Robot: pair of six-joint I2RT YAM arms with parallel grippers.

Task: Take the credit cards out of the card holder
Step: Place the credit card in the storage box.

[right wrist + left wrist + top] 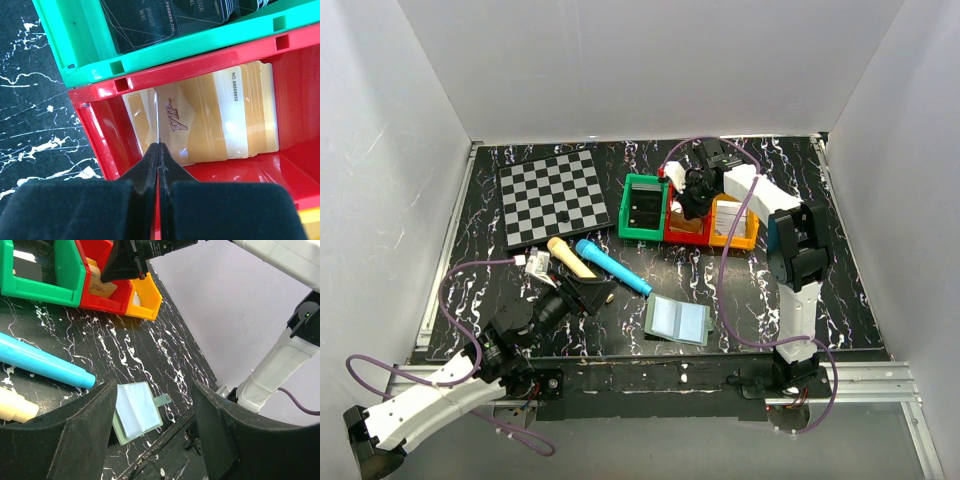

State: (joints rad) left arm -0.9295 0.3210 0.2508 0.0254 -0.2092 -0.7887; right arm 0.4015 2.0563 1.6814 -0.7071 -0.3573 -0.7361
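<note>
The card holder (677, 320) lies open on the black marbled table, its two pale blue-grey panels up and its small tab on one edge; the left wrist view shows it (137, 410) too. My right gripper (692, 200) hangs over the red bin (688, 232). In the right wrist view it (158, 145) is shut on a thin credit card (157, 115) seen edge-on. Below it, gold credit cards (215, 120) with a pale stripe lie stacked in the red bin (100, 125). My left gripper (584, 293) is open and empty (152, 385), left of the holder.
A green bin (642, 205) with dark cards and a yellow bin (733, 225) flank the red one. A checkered board (552, 196) lies at the back left. A blue microphone (612, 266) and a cream cylinder (570, 258) lie by my left gripper.
</note>
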